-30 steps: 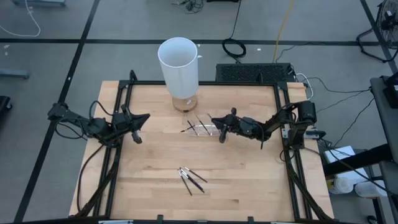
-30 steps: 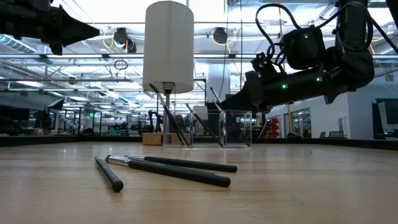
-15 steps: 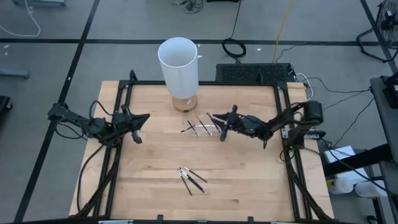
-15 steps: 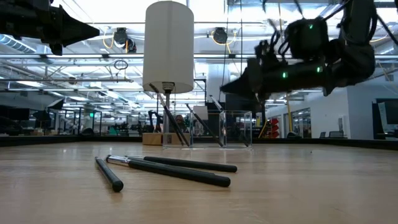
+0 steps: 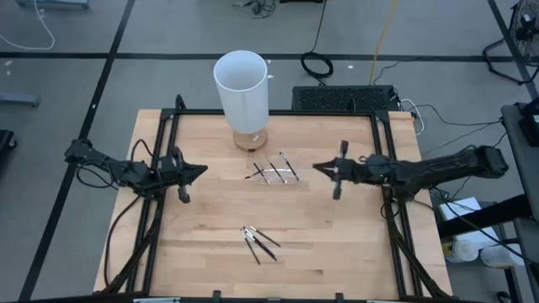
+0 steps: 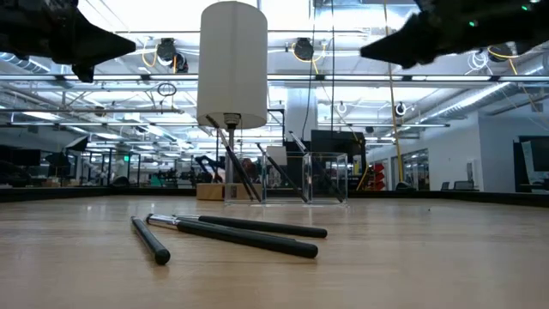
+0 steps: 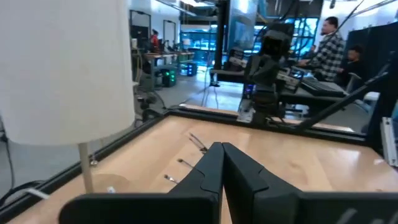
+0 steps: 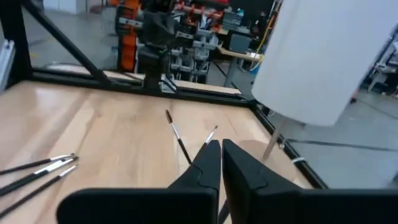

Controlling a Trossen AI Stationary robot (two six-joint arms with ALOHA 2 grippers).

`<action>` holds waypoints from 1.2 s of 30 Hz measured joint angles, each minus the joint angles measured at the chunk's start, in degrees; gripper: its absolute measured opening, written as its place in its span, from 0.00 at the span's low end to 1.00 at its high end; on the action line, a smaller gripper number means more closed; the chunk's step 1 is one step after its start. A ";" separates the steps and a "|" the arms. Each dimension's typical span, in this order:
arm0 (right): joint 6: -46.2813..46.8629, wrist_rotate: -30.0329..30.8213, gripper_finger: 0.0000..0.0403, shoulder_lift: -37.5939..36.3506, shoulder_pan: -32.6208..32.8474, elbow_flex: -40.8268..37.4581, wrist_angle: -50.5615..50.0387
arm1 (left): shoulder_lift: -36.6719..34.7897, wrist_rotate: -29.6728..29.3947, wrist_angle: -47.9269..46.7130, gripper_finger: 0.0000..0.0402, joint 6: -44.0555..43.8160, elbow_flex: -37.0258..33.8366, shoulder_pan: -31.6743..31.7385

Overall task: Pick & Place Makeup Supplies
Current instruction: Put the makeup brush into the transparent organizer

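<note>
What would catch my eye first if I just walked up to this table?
Probably the tall white cylinder standing at the far edge of the wooden table. Next, the two dark arms reaching in from either side, the left gripper and right gripper both hanging above the wood with fingers shut and empty. Between them lie thin dark sticks: one bunch at a small clear tray near the cylinder, another loose near the front.

From above, the sticks (image 5: 274, 171) in my clear tray (image 5: 278, 175) are thin but can be counted, and the low view's top edge cuts off my right pincer (image 6: 377, 50).
</note>
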 joint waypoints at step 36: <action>17.81 10.47 0.00 43.49 25.59 38.32 -16.85 | 29.14 2.40 17.77 0.02 -1.78 0.02 -2.43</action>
